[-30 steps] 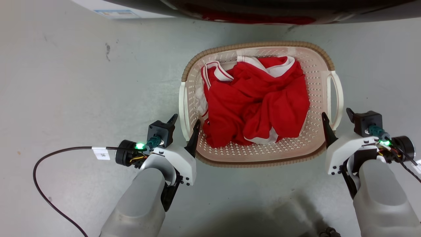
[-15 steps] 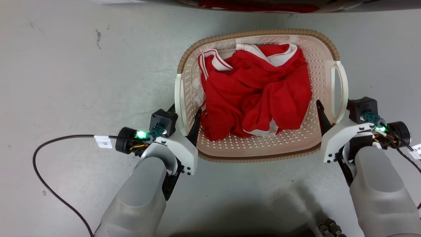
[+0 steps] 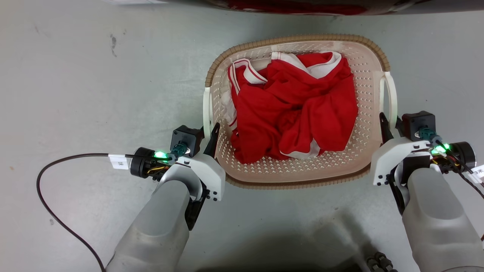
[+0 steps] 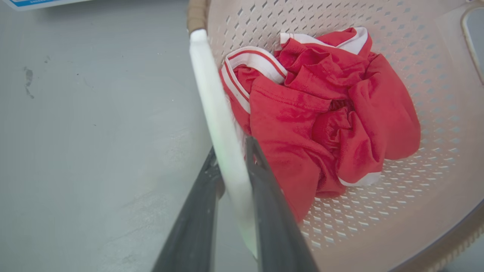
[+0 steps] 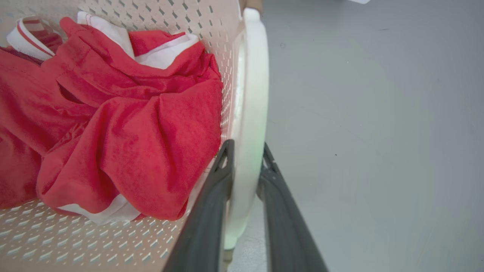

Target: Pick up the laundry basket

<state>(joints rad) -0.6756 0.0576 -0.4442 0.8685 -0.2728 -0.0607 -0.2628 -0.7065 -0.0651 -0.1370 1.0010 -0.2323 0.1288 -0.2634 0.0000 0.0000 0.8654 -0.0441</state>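
Cream perforated plastic, tan woven-look rim: the laundry basket (image 3: 295, 37) sits over grey floor (image 3: 94, 94) straight ahead of the robot, between its two arms.

Head view:
- A crumpled red garment (image 3: 295, 109) with white trim fills the basket's middle.
- The left tool (image 3: 208, 130) is at the near end of the left handle (image 3: 206, 109), one dark finger on each side of the white loop.
- The right tool (image 3: 390, 122) is likewise at the near end of the right handle (image 3: 393, 98).
- A black cable (image 3: 56, 166) loops across the floor out from the left wrist.
- Whether the basket's base touches the floor I cannot tell.

Left wrist view:
- The left tool (image 4: 231, 151) has both fingers pressed against the white handle bar (image 4: 211, 87), pinching it.
- One finger is on the floor side, the other on the inner side, close beside the red cloth.

Right wrist view:
- The right tool (image 5: 247, 147) is closed on the white loop (image 5: 253, 75) the same way.
- Its inner finger lies close beside the garment's folded edge, and its outer finger is over bare floor.
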